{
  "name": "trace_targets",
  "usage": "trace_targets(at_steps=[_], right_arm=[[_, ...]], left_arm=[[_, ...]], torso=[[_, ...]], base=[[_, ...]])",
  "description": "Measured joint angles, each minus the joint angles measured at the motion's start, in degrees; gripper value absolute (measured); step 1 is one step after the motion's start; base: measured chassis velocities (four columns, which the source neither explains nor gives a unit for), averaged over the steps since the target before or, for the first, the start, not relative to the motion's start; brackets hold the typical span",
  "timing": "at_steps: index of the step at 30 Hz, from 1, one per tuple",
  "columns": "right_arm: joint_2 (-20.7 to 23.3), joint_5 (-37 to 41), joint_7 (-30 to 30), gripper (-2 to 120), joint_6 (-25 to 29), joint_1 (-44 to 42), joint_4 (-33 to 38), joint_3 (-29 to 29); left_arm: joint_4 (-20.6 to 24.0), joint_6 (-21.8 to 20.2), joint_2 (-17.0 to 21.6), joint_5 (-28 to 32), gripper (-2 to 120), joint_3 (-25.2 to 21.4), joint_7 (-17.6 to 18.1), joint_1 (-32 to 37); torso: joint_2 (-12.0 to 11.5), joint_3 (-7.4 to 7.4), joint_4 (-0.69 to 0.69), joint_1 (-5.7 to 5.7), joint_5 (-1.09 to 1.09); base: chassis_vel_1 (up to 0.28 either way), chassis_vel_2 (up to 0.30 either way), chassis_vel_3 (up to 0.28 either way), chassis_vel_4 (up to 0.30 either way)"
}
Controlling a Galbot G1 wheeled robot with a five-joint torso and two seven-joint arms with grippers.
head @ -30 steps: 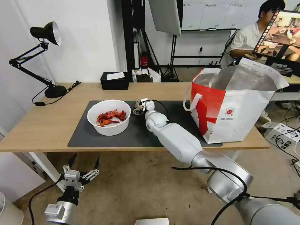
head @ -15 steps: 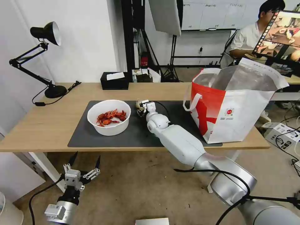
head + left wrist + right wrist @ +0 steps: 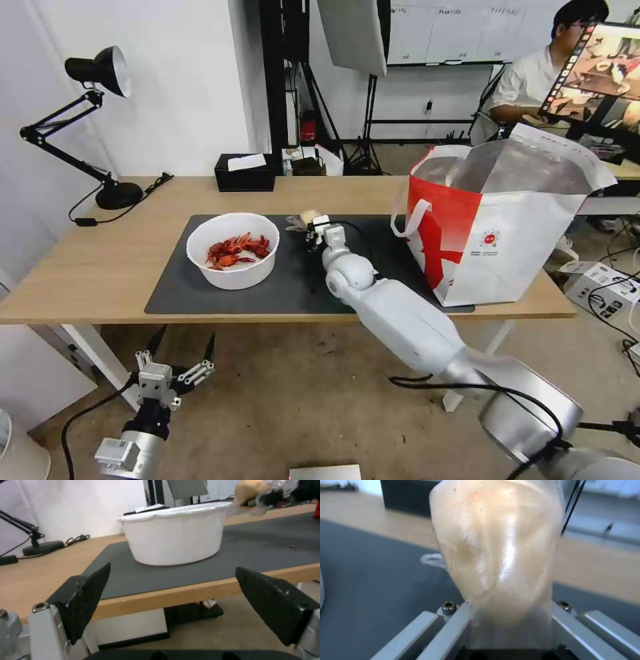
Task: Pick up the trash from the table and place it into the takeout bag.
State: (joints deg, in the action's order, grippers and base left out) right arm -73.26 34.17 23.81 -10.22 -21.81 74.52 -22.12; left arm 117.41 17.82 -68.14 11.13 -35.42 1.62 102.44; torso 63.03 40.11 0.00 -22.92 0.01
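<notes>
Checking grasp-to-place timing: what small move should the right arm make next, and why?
Probably carry toward the white-and-red takeout bag: the right gripper is shut on the beige plastic-wrapped lump, lifted off the dark grey mat; the bag stands open to its right.

Table point(image 3: 100, 267): mat point(image 3: 293, 280), lamp point(image 3: 100, 120), tissue box point(image 3: 245, 173).

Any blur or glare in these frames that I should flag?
Left wrist view: the beige plastic-wrapped lump and the right gripper holding it are smeared. Right wrist view: the lump's wrap shows shiny highlights; background soft. Head view: sharp, foil lining of the takeout bag gleams.
</notes>
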Motion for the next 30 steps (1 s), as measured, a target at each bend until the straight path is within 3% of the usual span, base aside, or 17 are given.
trace_targets(at_steps=[7,10,14,16,17,19,25,30], right_arm=[[7.1,-3.2,2.9,2,3.4,-4.6,13.0,3.5],[11.8,-6.4,3.3,2,4.7,-8.6,21.7,8.1],[15.0,-7.2,3.7,2,4.9,-10.9,27.2,11.3],[19.8,-4.5,5.3,2,4.3,-13.4,34.6,17.1],[19.8,-4.5,5.3,2,4.3,-13.4,34.6,17.1],[24.9,0.7,8.9,2,2.2,-15.3,39.6,24.5],[26.3,2.8,14.1,2,0.7,-15.8,39.6,26.6],[27.0,9.3,20.4,2,-2.7,-14.6,38.8,27.7]], left_arm=[[0.4,-0.1,-0.3,-0.9,100,1.1,0.1,-0.2],[0.5,-0.1,-0.3,-1.3,100,1.2,0.2,-0.1],[0.5,-0.1,-0.2,-1.7,100,1.4,0.2,0.0],[1.1,-0.3,-0.3,-2.7,100,2.1,0.3,0.1],[1.1,-0.3,-0.3,-2.7,100,2.1,0.3,0.1],[2.5,-0.6,-0.9,-4.0,100,3.1,0.3,0.7],[3.3,-0.9,-1.0,-4.1,100,3.3,0.3,0.8],[3.6,-1.1,-0.9,-4.7,100,3.9,0.4,1.2]], torso=[[0.0,0.0,0.0,0.0,0.0],[0.0,-0.01,-0.01,0.0,0.01],[0.0,-0.01,0.0,0.01,0.01],[0.0,-0.01,-0.01,0.0,0.01],[0.0,-0.01,-0.01,0.0,0.01],[0.0,-0.01,-0.01,0.01,0.0],[0.0,-0.01,0.0,0.01,0.0],[0.0,0.0,0.0,0.0,0.0]], base=[[0.0,0.0,0.0,0.0],[0.0,0.0,0.0,0.0],[0.0,0.0,0.0,0.0],[0.0,0.0,0.0,0.0],[0.0,0.0,0.0,0.0],[0.0,0.0,0.0,0.0],[0.0,0.0,0.0,0.0],[0.0,0.0,0.0,0.0]])
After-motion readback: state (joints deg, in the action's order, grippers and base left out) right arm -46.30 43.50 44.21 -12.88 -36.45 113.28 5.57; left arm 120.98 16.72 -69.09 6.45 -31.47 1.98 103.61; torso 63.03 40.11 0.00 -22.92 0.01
